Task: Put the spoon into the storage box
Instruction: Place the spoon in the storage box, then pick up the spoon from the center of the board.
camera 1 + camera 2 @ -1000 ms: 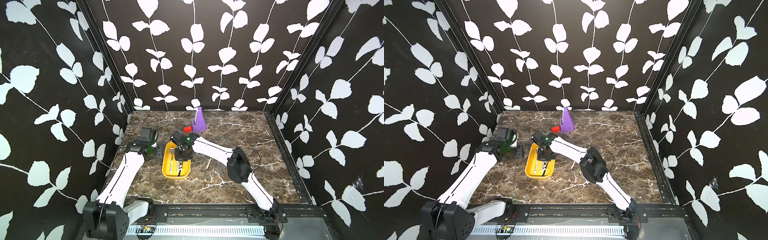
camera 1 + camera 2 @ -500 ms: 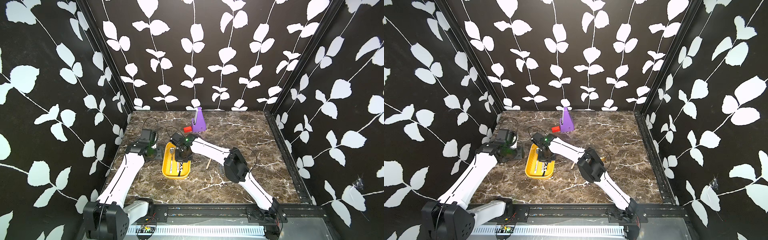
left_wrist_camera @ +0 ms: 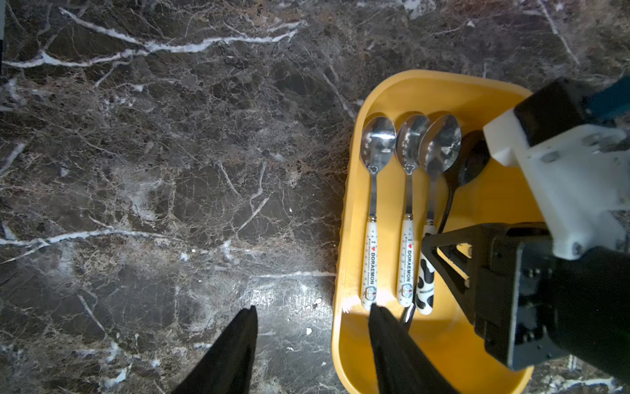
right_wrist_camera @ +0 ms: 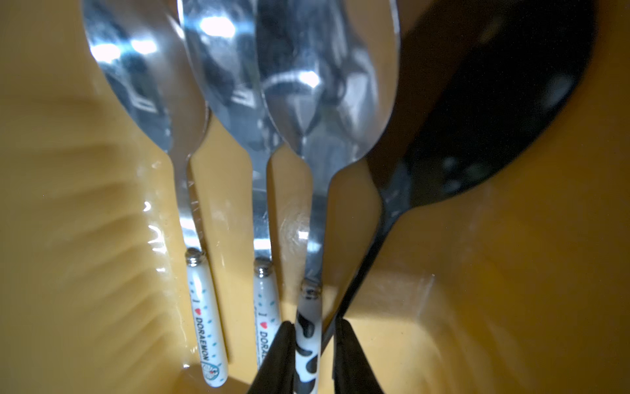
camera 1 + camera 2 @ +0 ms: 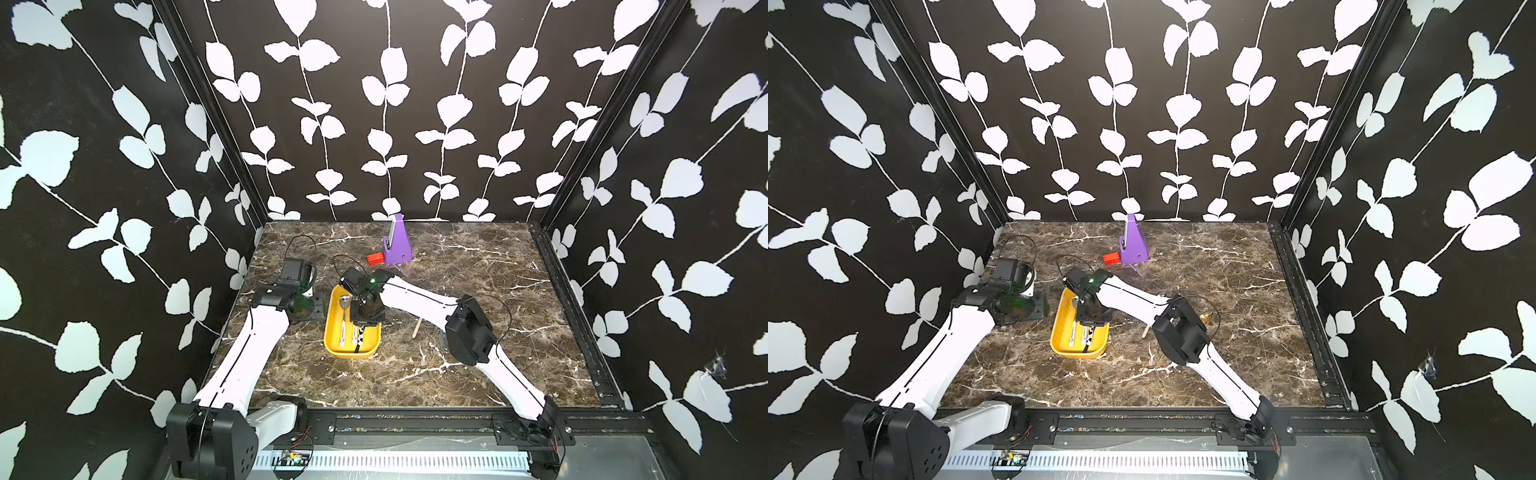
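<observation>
Black fingers (image 3: 235,351) of the left claw (image 3: 312,308) stand wide apart and hold nothing. In the left wrist view one shows over bare bench (image 3: 170,170) and its mate over the end of the storage box (image 5: 350,352), by the handle tips. They hang well above these.

Next right, the yellow storage box lies flat on the bench. It holds four spoons side by side, bowls all at one end:
- a first Doraemon spoon (image 3: 373,218);
- a second Doraemon spoon (image 3: 409,218);
- the cow-print spoon (image 3: 439,146), its bowl overlapping the second's;
- a black spoon (image 3: 468,163), whose thin handle slants in beside the cow-print handle.

The right claw (image 4: 315,327) sits low inside the box, narrow. Its fingers flank the cow-print handle, and the black handle also runs between them. Whether they press the handle or stand just clear cannot be told.

Assessment: the cow-print spoon already lies within the box, so the step in hand is release and withdrawal.

Recommendations:
- Part the fingers only enough to free the handle, as the second Doraemon handle lies just beside one finger.
- Lift straight up rather than sideways, so that neither the cow-print nor the black handle is dragged or tipped over the rim.
- Keep the left claw off the box wall.

Further right, a wooden stick (image 5: 417,327) lies on the bench, apart from the box. At the back stand a purple stand (image 5: 397,243) and a red block (image 5: 375,258), neither concerned.
</observation>
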Available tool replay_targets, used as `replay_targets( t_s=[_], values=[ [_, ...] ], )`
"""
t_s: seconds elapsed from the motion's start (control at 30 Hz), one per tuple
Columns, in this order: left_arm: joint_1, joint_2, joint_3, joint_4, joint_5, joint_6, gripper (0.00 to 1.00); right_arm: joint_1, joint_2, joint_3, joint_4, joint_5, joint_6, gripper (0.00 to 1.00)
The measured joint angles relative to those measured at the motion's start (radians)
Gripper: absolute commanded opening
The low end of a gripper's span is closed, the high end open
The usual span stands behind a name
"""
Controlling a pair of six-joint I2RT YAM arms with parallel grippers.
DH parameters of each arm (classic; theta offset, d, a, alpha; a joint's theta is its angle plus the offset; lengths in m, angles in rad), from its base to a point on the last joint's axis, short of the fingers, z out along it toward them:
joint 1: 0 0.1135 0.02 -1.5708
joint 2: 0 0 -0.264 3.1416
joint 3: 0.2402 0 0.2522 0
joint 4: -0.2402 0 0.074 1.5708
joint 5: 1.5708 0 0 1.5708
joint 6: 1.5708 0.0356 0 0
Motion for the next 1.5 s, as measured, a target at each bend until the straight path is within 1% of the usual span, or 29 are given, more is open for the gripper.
replay_targets(
  t_s=[0.2, 0.3, 0.4, 0.47, 0.6, 0.7, 0.8, 0.9, 1.0, 1.17, 1.27, 1.33, 1.5],
  values=[
    [0.000, 0.000, 0.000, 0.000, 0.001, 0.000, 0.58, 0.000, 0.000, 0.000, 0.001, 0.005, -0.007, 0.25],
    [0.000, 0.000, 0.000, 0.000, 0.006, 0.000, 0.58, 0.000, -0.006, 0.000, 0.000, 0.031, -0.028, 0.26],
    [0.000, 0.000, 0.005, -0.001, 0.028, 0.000, 0.58, 0.000, -0.043, -0.020, 0.012, 0.082, -0.056, 0.29],
    [0.000, 0.000, 0.017, -0.007, 0.045, 0.000, 0.58, 0.000, -0.102, -0.066, 0.037, 0.127, -0.082, 0.31],
    [0.000, -0.006, 0.052, -0.012, 0.094, -0.003, 0.57, -0.012, -0.271, -0.183, 0.095, 0.227, -0.140, 0.33],
    [-0.020, -0.016, 0.071, -0.013, 0.127, -0.015, 0.57, -0.056, -0.427, -0.323, 0.167, 0.276, -0.166, 0.34],
    [-0.103, -0.005, 0.114, -0.015, 0.127, -0.028, 0.57, -0.148, -0.580, -0.513, 0.254, 0.304, -0.177, 0.35],
    [-0.208, 0.040, 0.175, -0.011, 0.125, -0.042, 0.57, -0.259, -0.690, -0.697, 0.325, 0.317, -0.188, 0.36],
    [-0.318, 0.122, 0.225, 0.009, 0.116, -0.058, 0.57, -0.372, -0.763, -0.854, 0.359, 0.340, -0.198, 0.36],
    [-0.524, 0.346, 0.326, 0.042, 0.094, -0.083, 0.56, -0.509, -0.870, -1.081, 0.395, 0.346, -0.209, 0.36],
    [-0.614, 0.488, 0.394, 0.059, 0.093, -0.089, 0.56, -0.581, -0.937, -1.188, 0.420, 0.335, -0.204, 0.37],
    [-0.658, 0.567, 0.435, 0.067, 0.094, -0.091, 0.56, -0.624, -0.965, -1.234, 0.434, 0.327, -0.203, 0.37],
    [-0.718, 0.752, 0.529, 0.079, 0.101, -0.098, 0.55, -0.688, -0.980, -1.280, 0.455, 0.307, -0.206, 0.37]
  ],
)
